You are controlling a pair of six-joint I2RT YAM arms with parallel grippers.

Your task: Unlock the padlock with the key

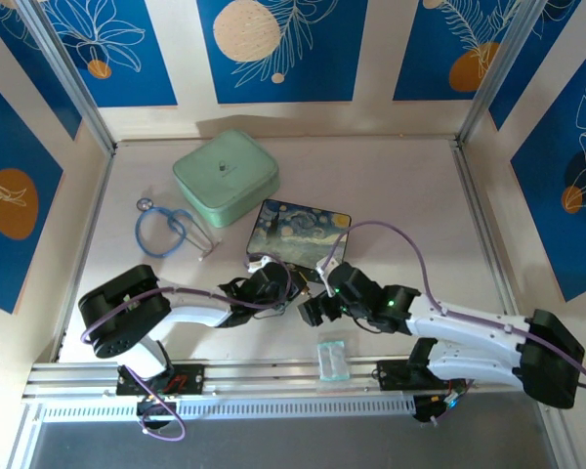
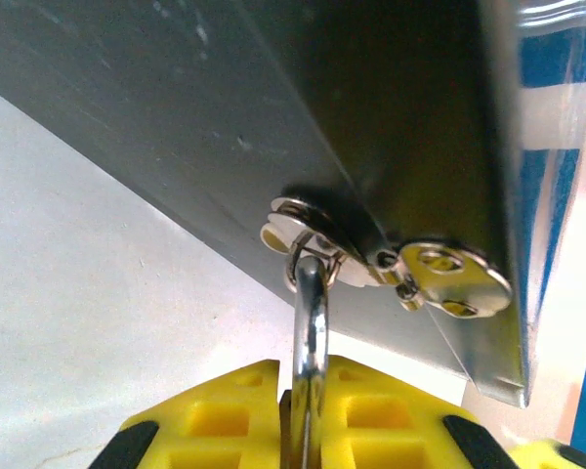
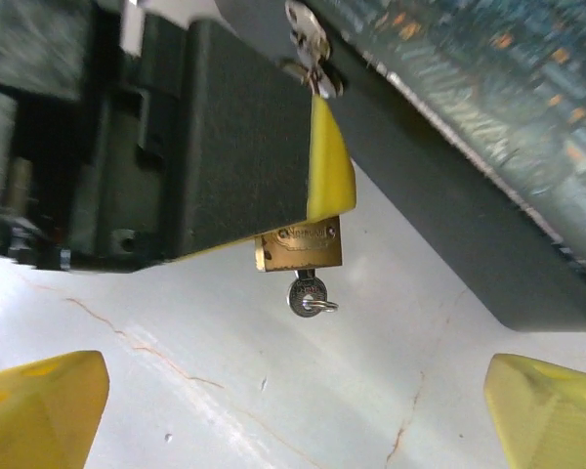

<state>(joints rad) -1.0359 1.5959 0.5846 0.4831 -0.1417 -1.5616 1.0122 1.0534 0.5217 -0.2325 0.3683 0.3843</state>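
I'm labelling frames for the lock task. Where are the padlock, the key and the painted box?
padlock (image 3: 298,246): right wrist view, middle of its brass body.
key (image 3: 307,294): right wrist view, round head sticking out under the padlock.
painted box (image 1: 295,226): top external view, middle of its painted lid.

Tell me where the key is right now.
In the right wrist view, the key sticks out of the underside of the padlock, which the left gripper holds at the clasp of the painted box, near frame centre.
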